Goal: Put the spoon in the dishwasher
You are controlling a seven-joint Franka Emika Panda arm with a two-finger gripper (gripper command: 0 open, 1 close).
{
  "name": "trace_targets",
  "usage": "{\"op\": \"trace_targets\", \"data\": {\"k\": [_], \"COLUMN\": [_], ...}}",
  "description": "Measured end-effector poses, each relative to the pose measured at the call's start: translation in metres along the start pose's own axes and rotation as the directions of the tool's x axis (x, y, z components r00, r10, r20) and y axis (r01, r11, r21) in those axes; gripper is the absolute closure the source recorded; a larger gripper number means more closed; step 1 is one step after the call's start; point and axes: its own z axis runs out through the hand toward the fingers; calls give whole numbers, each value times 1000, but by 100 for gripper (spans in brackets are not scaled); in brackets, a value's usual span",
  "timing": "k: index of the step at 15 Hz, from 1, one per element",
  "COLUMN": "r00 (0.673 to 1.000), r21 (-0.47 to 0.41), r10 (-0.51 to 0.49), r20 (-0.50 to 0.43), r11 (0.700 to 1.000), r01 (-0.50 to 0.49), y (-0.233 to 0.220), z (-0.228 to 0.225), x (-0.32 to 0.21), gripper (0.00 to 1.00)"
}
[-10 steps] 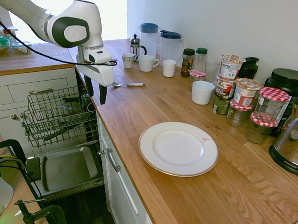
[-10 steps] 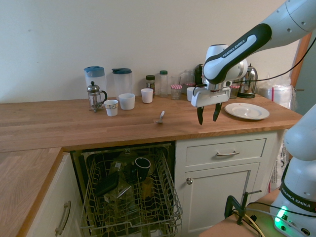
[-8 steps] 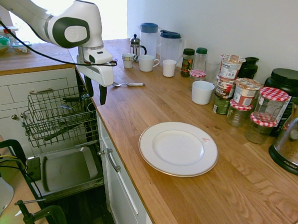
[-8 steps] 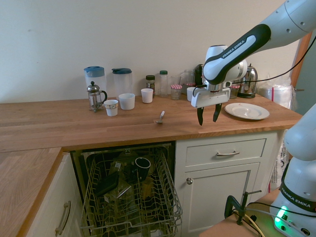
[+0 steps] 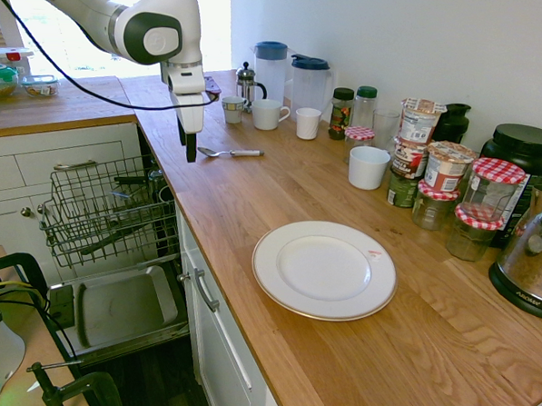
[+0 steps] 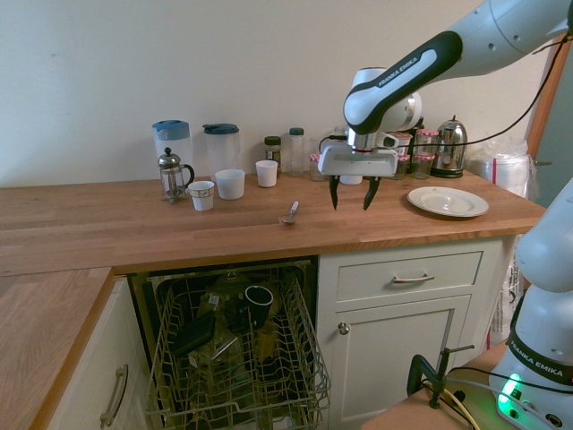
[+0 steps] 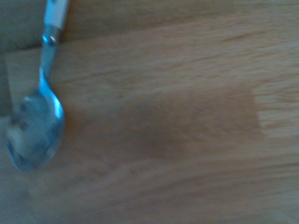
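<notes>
One countertop [image 5: 335, 370] serves as our work surface; relative to its landmark, the plate [image 6: 448, 202], we locate the gripper [image 6: 354, 208] well away, above the wood, fingers apart and empty. We find the spoon [image 6: 290, 213] beyond the gripper, farther from the plate, its long axis running from the front edge toward the wall, handle wallward.

A white robotic arm stretches high and slants down to its wrist, the gripper [image 6: 352, 208] hanging directly below with its two dark fingers [image 6: 334, 192] pointing downward, parted and holding nothing. Above the gripper, the wrist [image 6: 363, 141] stands nearly upright, the black-banded forearm [image 6: 416, 76] angling up and away.
</notes>
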Motion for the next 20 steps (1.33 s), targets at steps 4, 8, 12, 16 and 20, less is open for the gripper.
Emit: {"op": "trace_targets", "data": {"k": [4, 8, 12, 16, 20], "r00": [969, 925, 907, 904, 900], "r21": [64, 79, 68, 54, 41], "r10": [238, 365, 402, 408, 416], "r20": [-59, -108, -123, -129, -129], "r11": [970, 930, 916, 913, 909], "r01": [-234, -359, -396, -405, -415], "y": [-71, -119, -138, -145, -147], "z": [13, 47, 60, 78, 87], "x": [-7, -31, -30, -27, -25], "gripper": [0, 0, 0, 0, 100]}}
